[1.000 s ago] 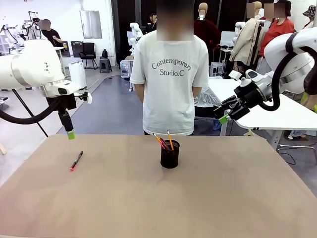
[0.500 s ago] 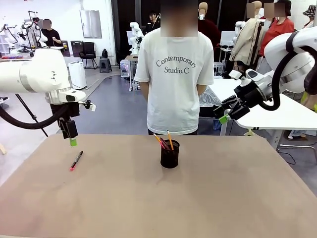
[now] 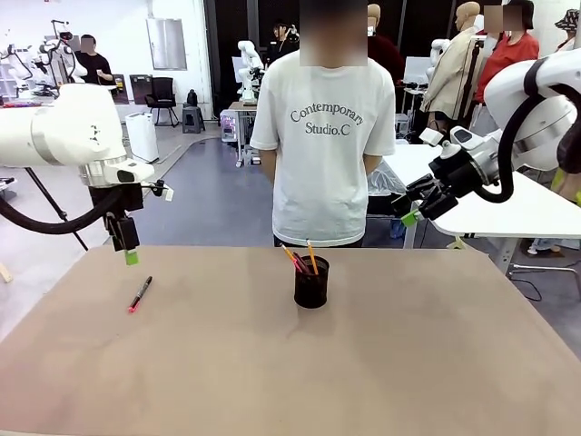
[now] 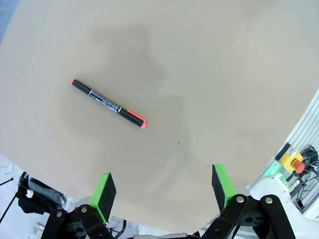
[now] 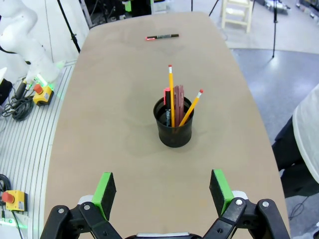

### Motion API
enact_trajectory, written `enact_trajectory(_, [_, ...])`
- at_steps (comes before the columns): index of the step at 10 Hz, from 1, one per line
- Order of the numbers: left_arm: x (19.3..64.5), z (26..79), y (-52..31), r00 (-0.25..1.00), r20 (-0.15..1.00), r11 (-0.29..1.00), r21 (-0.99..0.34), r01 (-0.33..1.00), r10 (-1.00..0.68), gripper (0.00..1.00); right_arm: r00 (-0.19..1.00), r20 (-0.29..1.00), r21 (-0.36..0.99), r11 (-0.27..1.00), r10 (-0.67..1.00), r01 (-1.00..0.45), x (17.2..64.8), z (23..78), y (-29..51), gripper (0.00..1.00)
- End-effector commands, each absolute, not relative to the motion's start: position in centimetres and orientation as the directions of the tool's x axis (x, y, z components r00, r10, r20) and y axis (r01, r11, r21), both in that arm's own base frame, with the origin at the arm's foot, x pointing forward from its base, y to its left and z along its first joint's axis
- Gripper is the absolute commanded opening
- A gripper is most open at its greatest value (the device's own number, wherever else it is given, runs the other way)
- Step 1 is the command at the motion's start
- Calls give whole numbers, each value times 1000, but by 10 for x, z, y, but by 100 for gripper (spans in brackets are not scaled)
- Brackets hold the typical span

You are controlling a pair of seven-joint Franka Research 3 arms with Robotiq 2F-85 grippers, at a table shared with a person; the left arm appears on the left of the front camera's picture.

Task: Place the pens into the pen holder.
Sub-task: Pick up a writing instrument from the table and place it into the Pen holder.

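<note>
Most of the job looks done: several pens (image 5: 177, 102) stand in the holder (image 3: 311, 283), which sits mid-bench toward the far side. One marker (image 3: 140, 294) is left, lying flat on the left part of the bench (image 3: 381, 363), well apart from the holder. The left pincer (image 3: 132, 255) hangs released and empty above the far left edge, just beyond the marker, which lies ahead of it in its wrist view. The right pincer (image 3: 408, 214) is also released and empty, held high off the far right corner and facing the holder. The surface around the marker and across to the holder is bare, so the carry looks unobstructed. The marker lies well in from the left edge, where a clumsy nudge would not roll it off. A person (image 3: 322, 136) stands just behind the far edge, behind the holder.
</note>
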State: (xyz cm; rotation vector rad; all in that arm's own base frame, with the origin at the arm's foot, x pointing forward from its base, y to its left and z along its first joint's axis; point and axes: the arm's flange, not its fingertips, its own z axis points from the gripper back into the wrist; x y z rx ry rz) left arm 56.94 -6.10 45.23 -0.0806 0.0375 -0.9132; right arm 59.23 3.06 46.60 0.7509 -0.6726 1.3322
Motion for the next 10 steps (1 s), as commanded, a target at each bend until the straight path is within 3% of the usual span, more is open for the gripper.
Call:
enact_trajectory(1, [569,452,-61,611,2,609,-86,789,-792,100,121,794,92,79,595,-993,592,467,32,100])
enact_trajectory(2, [571,451,-49,667,-94,674,-121,729,-739,100,121,794,92,79,595,-993,592,467,32,100])
enact_trajectory(5, [575,432,-48,809,-188,830,-86,551,-557,100,121,794,92,79,595,-993,592,467,32,100])
enact_trajectory(7, [589,406,-56,846,-167,862,-96,498,-507,100,121,794,92,79,595,-993,592,467,32,100])
enact_trajectory(10, [607,387,-61,879,-134,887,10,462,-457,100,121,794,92,79,595,-993,592,467,32,100])
